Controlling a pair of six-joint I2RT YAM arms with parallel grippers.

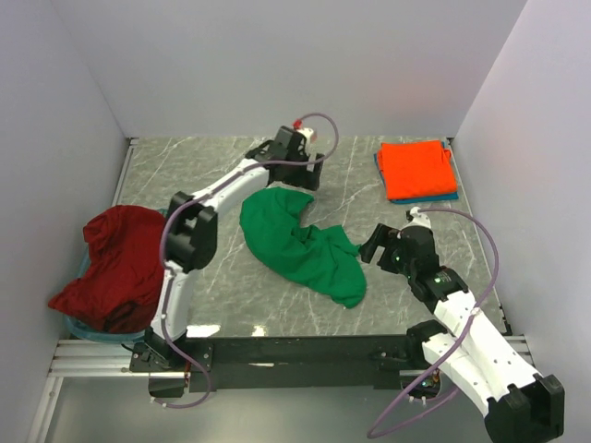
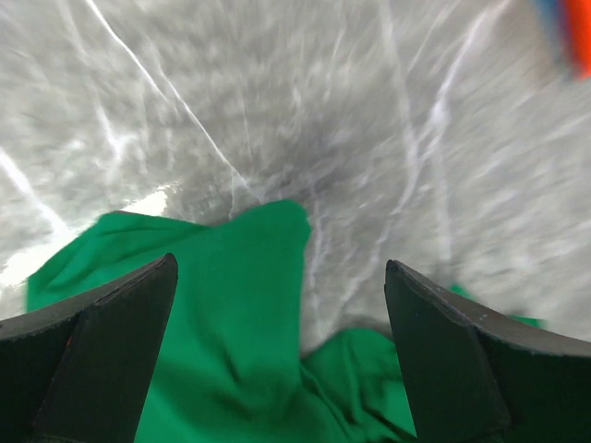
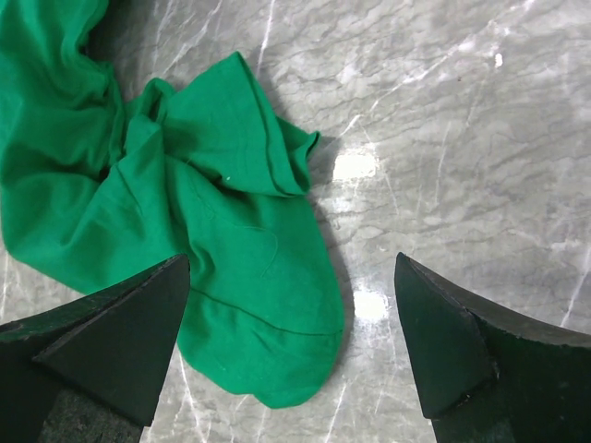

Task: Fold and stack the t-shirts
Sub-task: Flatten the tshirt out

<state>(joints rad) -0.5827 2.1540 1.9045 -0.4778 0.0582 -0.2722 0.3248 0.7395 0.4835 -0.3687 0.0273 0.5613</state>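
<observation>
A bright green t-shirt [image 1: 300, 245] lies crumpled in a long heap across the middle of the marble table. My left gripper [image 1: 294, 175] is open and empty, just above the shirt's far end; the green cloth [image 2: 231, 323] shows blurred between its fingers. My right gripper [image 1: 371, 247] is open and empty at the shirt's right edge, over a sleeve or hem [image 3: 268, 305]. A folded orange-red t-shirt [image 1: 417, 168] lies on a folded teal-blue one [image 1: 450, 197] at the back right. A dark red t-shirt [image 1: 115, 263] lies bunched at the left edge.
White walls close in the table [image 1: 222, 157] on the left, back and right. A blue-rimmed basket [image 1: 81, 325] sits under the dark red shirt at the near left. A black rail [image 1: 295, 351] runs along the near edge.
</observation>
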